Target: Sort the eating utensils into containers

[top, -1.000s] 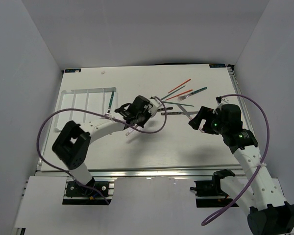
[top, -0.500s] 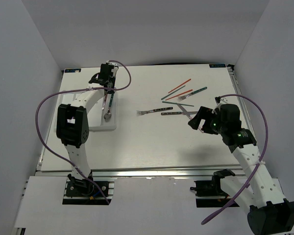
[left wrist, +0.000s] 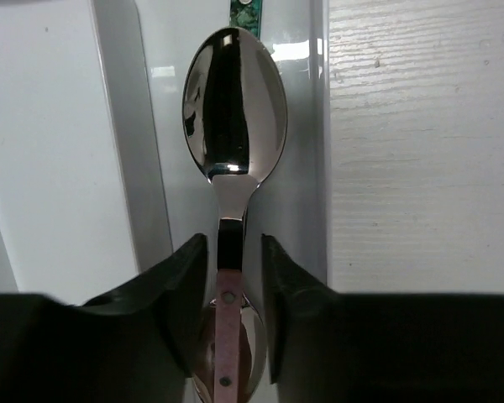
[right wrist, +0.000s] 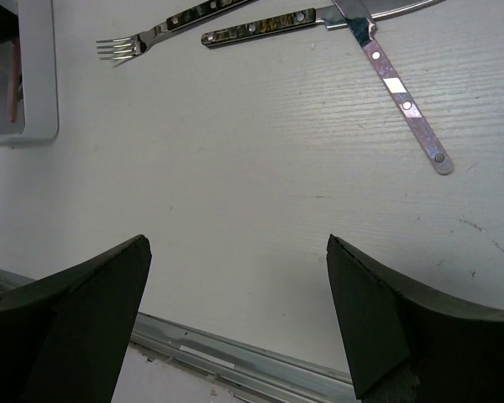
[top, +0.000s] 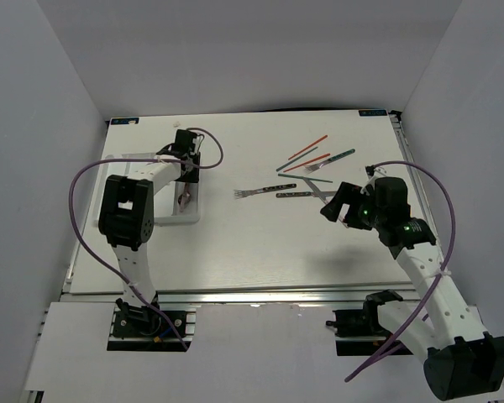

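Note:
The white tray lies at the left of the table. A pink-handled spoon lies in its rightmost slot. In the left wrist view this spoon points away from me, on top of another spoon bowl. My left gripper straddles the pink handle, with a narrow gap on each side of it. A teal patterned handle lies further along the same slot. My right gripper hangs wide open and empty over bare table, near a dark-handled fork, a patterned knife and a pink-handled knife.
Red chopsticks, a teal-green chopstick and a teal-handled fork lie at the back right. The tray's corner shows in the right wrist view. The table's metal front rail runs below the right gripper.
My left gripper went from the table's middle to the tray's rightmost slot, where the pink-handled spoon now lies. Its jaws stand slightly apart from the handle. The right arm has barely moved.

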`<state>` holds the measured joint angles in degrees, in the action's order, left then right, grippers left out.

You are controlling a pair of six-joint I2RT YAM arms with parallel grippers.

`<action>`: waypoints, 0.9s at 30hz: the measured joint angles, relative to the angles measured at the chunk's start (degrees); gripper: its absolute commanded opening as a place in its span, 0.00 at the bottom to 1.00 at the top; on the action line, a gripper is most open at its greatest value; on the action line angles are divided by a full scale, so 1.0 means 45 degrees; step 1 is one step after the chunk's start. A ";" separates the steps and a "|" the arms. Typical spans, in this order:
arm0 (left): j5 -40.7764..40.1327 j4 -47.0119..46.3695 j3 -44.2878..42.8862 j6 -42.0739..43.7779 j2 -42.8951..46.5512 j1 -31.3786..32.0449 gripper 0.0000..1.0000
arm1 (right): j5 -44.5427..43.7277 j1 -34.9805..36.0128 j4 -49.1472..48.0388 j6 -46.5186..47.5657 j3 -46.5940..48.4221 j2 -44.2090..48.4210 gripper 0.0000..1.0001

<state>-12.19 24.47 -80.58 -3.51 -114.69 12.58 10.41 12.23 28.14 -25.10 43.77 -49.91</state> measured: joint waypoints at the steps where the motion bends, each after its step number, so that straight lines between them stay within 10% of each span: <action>1: -0.0015 -0.0039 -0.0010 -0.0068 0.0005 0.0000 0.52 | 0.0039 0.0000 -0.0015 0.0000 -0.0019 -0.0049 0.89; 8: -0.0097 0.0199 -0.0126 -0.0209 0.0296 -0.0029 0.98 | 0.0053 0.0000 -0.0044 0.0000 -0.0019 -0.0189 0.89; 21: 0.0117 0.1122 0.0180 -0.1151 0.4527 -0.0015 0.98 | -0.2997 0.0000 -0.0656 0.2089 0.1666 -0.5309 0.77; 27: 0.0068 0.1161 0.2293 -0.2021 0.7504 -0.0015 0.98 | -0.3240 -0.0005 -0.0772 0.3803 0.3837 -0.9126 0.88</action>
<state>-11.88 29.69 -70.26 -12.60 -80.93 12.51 -4.16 12.21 24.67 -7.99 61.04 -90.98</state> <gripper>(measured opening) 0.982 0.890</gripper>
